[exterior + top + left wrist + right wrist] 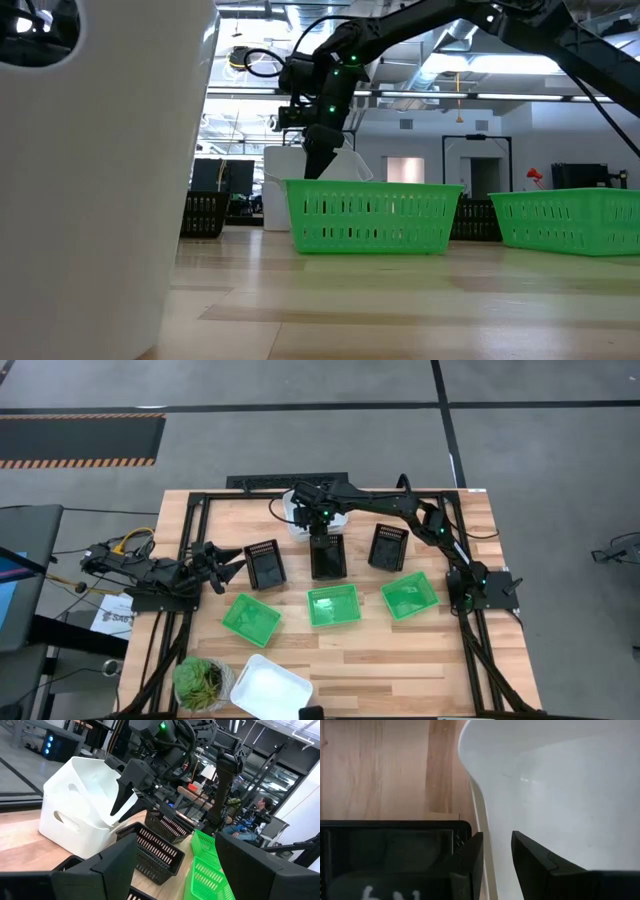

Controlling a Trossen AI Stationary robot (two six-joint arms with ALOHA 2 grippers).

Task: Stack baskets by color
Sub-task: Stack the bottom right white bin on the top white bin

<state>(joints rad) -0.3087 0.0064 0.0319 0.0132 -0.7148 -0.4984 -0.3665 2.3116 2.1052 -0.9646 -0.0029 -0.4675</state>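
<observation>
Three black baskets sit in a row; behind the middle one, the right gripper straddles a white basket's wall. Low down, it tilts. Lift slowly. The left gripper waits open beside them.

Green baskets in row; black baskets behind; white basket near.

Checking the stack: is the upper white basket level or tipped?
Tipped: right gripper straddles the basket's rim, one end raised over another white basket.
</observation>
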